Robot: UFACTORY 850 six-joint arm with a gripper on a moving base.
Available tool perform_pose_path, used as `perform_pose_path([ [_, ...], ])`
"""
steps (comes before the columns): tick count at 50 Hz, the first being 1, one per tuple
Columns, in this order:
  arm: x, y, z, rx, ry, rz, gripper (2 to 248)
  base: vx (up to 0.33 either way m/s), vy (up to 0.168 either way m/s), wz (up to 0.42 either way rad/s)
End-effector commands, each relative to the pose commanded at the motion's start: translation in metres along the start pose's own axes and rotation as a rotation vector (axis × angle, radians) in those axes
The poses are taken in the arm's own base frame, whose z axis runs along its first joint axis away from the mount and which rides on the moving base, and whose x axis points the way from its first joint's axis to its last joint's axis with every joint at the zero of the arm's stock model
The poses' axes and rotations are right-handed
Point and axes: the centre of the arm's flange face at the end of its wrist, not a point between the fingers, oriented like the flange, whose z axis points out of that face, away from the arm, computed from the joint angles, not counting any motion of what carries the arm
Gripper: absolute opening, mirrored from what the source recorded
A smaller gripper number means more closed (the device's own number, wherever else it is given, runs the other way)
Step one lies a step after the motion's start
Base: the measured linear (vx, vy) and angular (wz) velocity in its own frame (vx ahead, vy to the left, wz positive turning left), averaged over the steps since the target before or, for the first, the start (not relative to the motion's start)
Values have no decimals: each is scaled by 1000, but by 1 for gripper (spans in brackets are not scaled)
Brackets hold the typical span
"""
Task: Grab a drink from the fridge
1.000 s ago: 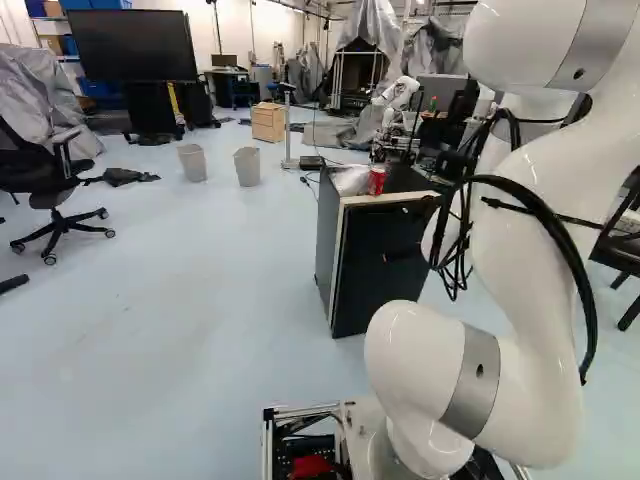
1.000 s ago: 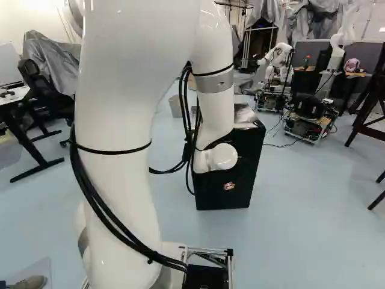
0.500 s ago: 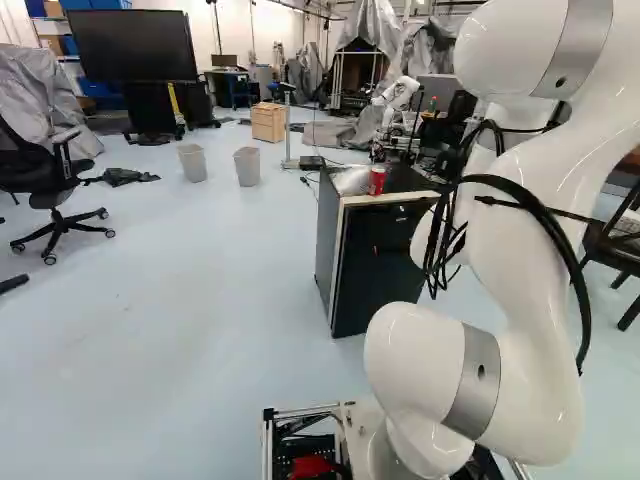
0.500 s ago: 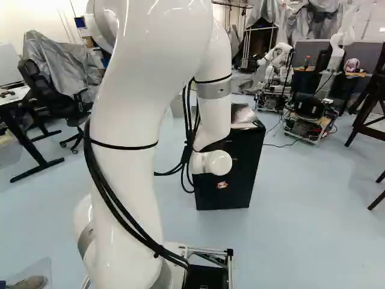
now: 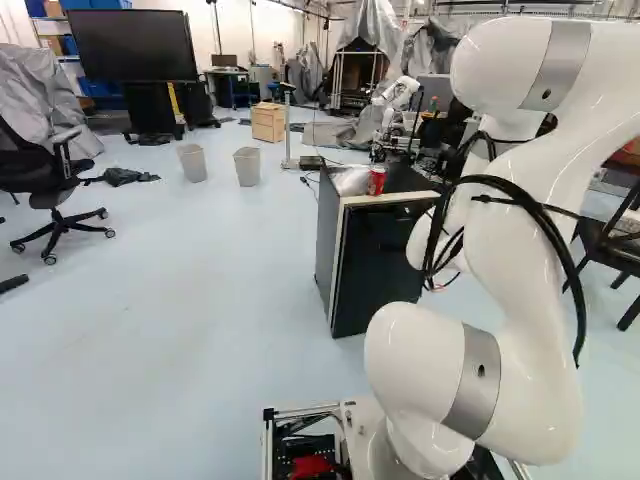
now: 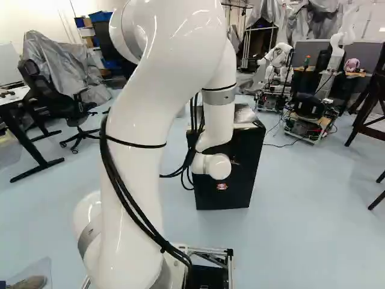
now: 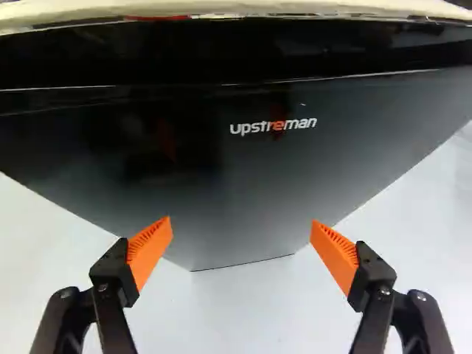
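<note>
A red cylindrical can [image 5: 377, 181] tops the boxy black fridge [image 5: 375, 275], front edge, interior hidden; our black gripper [image 7: 242, 226] spreads wide, empty.

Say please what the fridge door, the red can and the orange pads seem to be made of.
The fridge door looks like coated metal, perhaps plastic: smooth, dark, with glossy reflections. The red can is probably thin painted metal, judging by its drink-can shape, but it shows small. The orange pads look like matte rubber or soft plastic, with fine ridges.
</note>
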Motion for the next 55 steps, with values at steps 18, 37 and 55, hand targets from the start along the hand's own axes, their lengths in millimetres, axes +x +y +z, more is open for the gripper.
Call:
perform_pose_path([
  [18, -12, 11, 15, -86, 17, 83, 247, 0, 0, 0],
  [37, -25, 22, 30, -183, 35, 162, 247, 0, 0, 0],
  [55, -39, 33, 42, -283, 52, 230, 247, 0, 0, 0],
])
